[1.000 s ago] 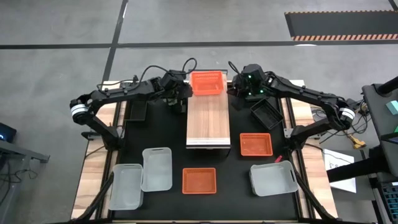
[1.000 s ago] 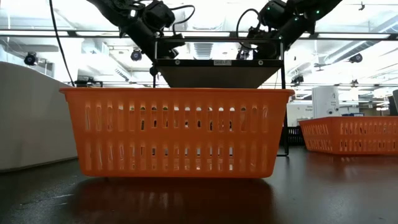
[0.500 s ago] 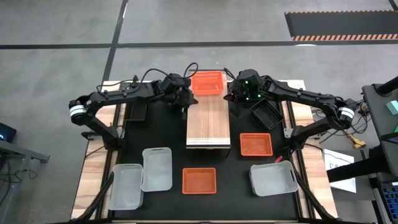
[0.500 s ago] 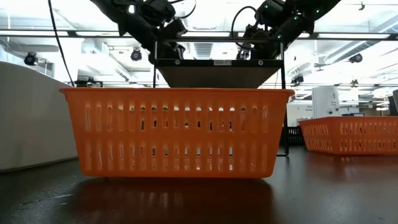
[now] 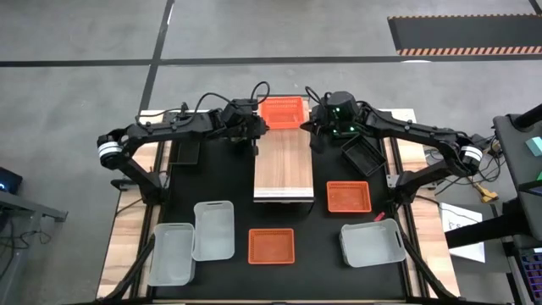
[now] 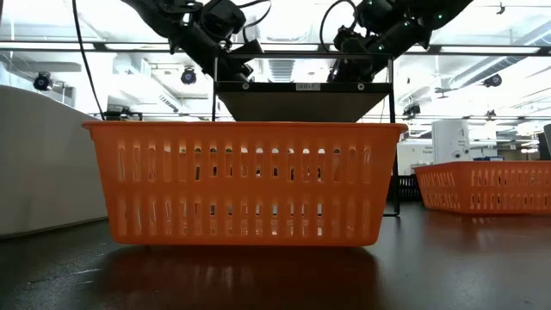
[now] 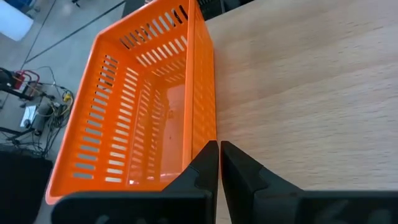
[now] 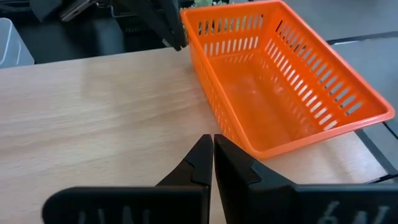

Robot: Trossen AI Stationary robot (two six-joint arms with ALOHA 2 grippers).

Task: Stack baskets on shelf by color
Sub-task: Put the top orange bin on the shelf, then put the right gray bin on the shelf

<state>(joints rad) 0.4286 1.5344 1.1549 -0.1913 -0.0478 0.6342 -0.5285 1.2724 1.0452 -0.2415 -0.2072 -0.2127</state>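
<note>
A red-orange basket (image 5: 281, 113) rests by its base on the far end of the wood-topped shelf (image 5: 284, 165). My left gripper (image 7: 219, 149) is shut and hovers over the shelf's left edge, its tips at the basket's near left corner (image 7: 208, 127). From the right edge, my right gripper (image 8: 212, 142) is also shut, tips just short of the basket's near wall (image 8: 217, 106). In the high view the left gripper (image 5: 253, 138) and right gripper (image 5: 315, 133) flank the shelf's far part. My left gripper's shut fingertips (image 7: 211, 148) stand right at the foot of the basket's near left corner; I cannot tell whether they touch it. My right gripper's shut fingertips (image 8: 205, 144) show a strip of bare shelf top before the basket's near wall, so they touch nothing.
On the table lie two more red-orange baskets (image 5: 349, 196) (image 5: 271, 246), three translucent white ones (image 5: 213, 229) (image 5: 172, 252) (image 5: 371, 243) and two black ones (image 5: 362, 154) (image 5: 186, 151). The near red-orange basket (image 6: 245, 182) fills the low view. The rest of the shelf top is bare.
My left gripper has shifted a little toward the shelf's left edge, and my right gripper has stayed about where it was, at the shelf's right edge. The basket on the shelf has stayed on the far end.
</note>
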